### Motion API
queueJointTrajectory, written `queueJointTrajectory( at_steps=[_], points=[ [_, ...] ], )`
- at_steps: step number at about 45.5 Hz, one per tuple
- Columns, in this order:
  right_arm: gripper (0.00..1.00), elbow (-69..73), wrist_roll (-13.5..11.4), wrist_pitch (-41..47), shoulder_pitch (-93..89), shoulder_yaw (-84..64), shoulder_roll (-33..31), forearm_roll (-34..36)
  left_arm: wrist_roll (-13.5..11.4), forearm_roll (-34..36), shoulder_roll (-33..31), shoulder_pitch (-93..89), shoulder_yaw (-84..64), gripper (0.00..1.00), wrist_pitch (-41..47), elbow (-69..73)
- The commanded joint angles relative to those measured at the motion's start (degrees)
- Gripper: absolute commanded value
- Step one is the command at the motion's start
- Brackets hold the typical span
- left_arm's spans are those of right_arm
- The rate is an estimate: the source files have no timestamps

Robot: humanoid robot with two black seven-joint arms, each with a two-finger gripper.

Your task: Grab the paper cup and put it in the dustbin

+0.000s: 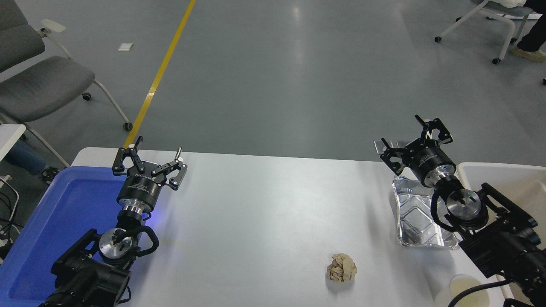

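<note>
White table point(264, 200): paper ball point(341, 267), foil tray point(416, 219).

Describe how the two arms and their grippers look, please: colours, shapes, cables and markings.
Both arms are black. The left gripper and right gripper have black skeletal fingers on a round black body with small white print, too small to read. Behind each sits a shiny silver wrist disc inside a loop of black cable.

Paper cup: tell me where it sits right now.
In the head view the paper cup stands at the table's near right corner, right of the crumpled paper ball, below the foil tray, partly under the right arm's cable.
</note>
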Motion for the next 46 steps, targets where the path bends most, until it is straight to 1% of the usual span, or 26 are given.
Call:
queueJointTrajectory(
  at_steps=[1,22,30,34,40,46],
  points=[
    [1.00,0.00,0.00,0.00,0.00,-0.08,0.00,0.00,-0.01,-0.09,0.00,-0.01,0.00,0.99,0.00,0.00],
    [1.00,0.26,-0.18,-0.26,1.14,-0.34,-0.35,-1.05,-0.01,-0.09,0.00,-0.01,0.09,0.99,0.00,0.00],
    [1.00,1.40,-0.26,-0.18,2.11,-0.43,-1.14,-4.48,-0.01,-0.09,0.00,-0.01,0.09,0.99,0.00,0.00],
    [1.00,1.40,-0.44,0.08,2.63,-0.69,-4.47,-6.41,-0.01,-0.09,0.00,-0.01,0.09,0.99,0.00,0.00],
    [1.00,1.58,-1.05,0.35,4.48,-2.27,-9.22,-11.68,-0.01,-0.09,0.00,-0.01,0.09,0.99,0.00,0.00],
    [1.00,2.02,-2.37,0.35,8.78,-5.43,-15.98,-13.18,-0.01,-0.09,0.00,-0.01,0.09,0.99,0.00,0.00]
  ],
)
